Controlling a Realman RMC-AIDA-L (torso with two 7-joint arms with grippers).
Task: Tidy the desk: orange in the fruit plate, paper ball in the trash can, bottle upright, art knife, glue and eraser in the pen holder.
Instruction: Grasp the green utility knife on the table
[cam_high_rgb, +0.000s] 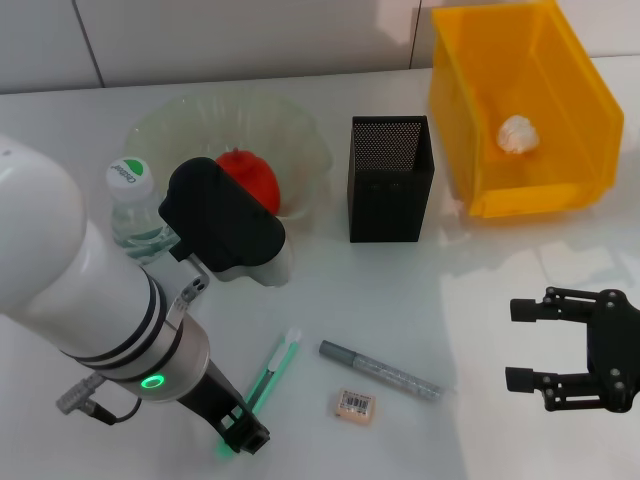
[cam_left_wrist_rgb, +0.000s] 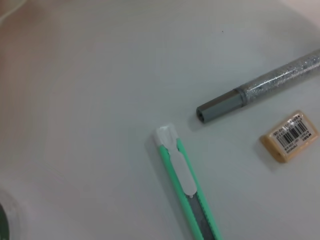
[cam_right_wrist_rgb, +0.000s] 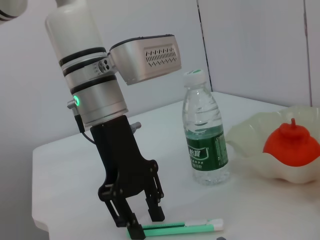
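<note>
In the head view the bottle (cam_high_rgb: 137, 207) is largely covered by the left arm — only cap and shoulder are seen. The art knife (cam_left_wrist_rgb: 186, 186) is cut off by the left wrist view's edge — its rear end is unseen.

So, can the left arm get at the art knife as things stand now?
Probably yes. The left end effector is already down at one end of the art knife, its fingers open around it. The knife lies flat on bare table, apart from the glue pen and eraser.
</note>
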